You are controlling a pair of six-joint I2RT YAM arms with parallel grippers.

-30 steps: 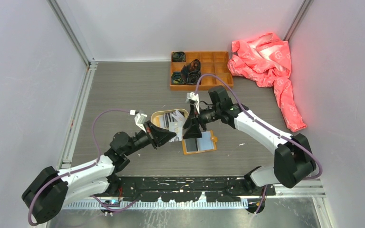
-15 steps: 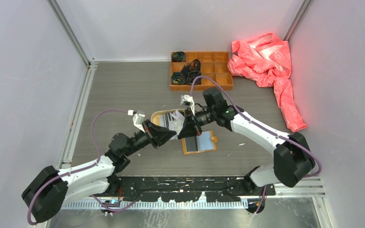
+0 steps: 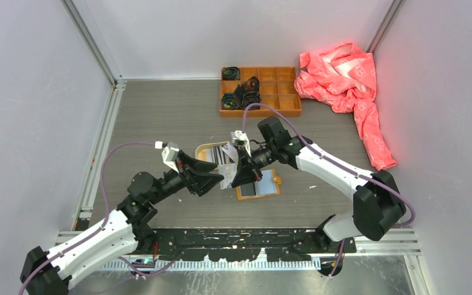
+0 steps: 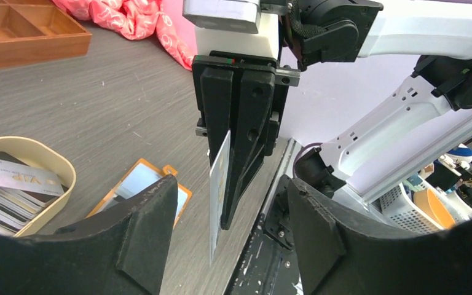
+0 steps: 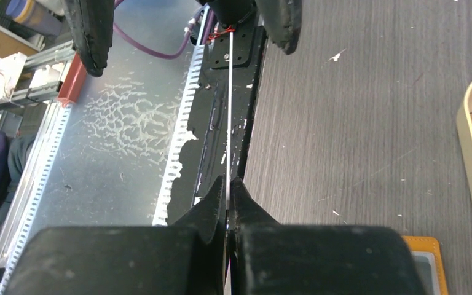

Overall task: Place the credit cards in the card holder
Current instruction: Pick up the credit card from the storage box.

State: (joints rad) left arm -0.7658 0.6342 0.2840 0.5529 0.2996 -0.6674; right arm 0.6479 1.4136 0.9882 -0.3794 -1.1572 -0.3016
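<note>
One white credit card (image 4: 219,184) hangs upright and edge-on between the fingers of my right gripper (image 3: 239,176), which is shut on it above the table. In the right wrist view that card (image 5: 228,92) shows as a thin line running out from the shut right gripper (image 5: 228,184). My left gripper (image 4: 227,187) is open, one finger on each side of the card and not touching it. The mustard-orange card holder (image 3: 258,187) lies open on the table just right of both grippers. More credit cards (image 4: 6,184) are stacked in the oval tan tray (image 3: 207,149).
An orange wooden compartment box (image 3: 276,92) with dark items stands at the back. A pink cloth (image 3: 344,74) lies crumpled at the back right. The black mounting rail (image 5: 221,135) and metal plate run along the near table edge.
My right gripper closed on the card that the left gripper held. The left gripper opened, let the card go, and rose a little.
</note>
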